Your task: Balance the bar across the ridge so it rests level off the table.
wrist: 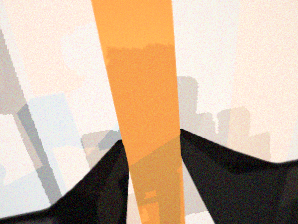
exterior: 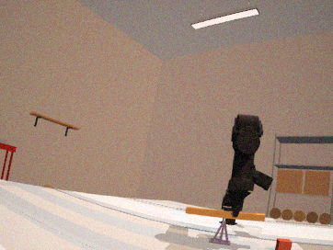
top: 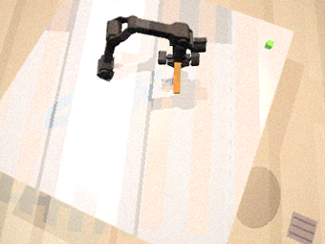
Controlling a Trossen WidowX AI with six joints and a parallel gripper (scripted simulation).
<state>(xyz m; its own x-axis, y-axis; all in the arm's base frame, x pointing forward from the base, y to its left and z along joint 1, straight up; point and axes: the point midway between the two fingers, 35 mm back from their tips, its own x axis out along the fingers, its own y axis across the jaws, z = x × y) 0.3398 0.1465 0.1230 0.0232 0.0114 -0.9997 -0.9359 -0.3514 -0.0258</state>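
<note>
The orange bar [top: 177, 79] [exterior: 202, 211] [wrist: 142, 90] is held above the table and looks nearly level in the exterior view, its right end slightly lower in the picture. My gripper [top: 178, 63] [exterior: 235, 213] [wrist: 151, 140] points down and is shut on the bar, with one finger on each long side in the wrist view. The purple ridge stand [exterior: 221, 234] stands under the bar in the exterior view, a little left of the gripper. Its top shows just below the bar's underside; whether they touch cannot be told. The ridge is hidden in the top view and the wrist view.
A green block [top: 269, 45] lies near the table's upper right corner in the top view. A red block [exterior: 283, 244] shows at the bottom edge of the exterior view, right of the ridge. A shelf unit [exterior: 304, 167] stands in the background. Shadows and stripes cross the white table [top: 101, 152].
</note>
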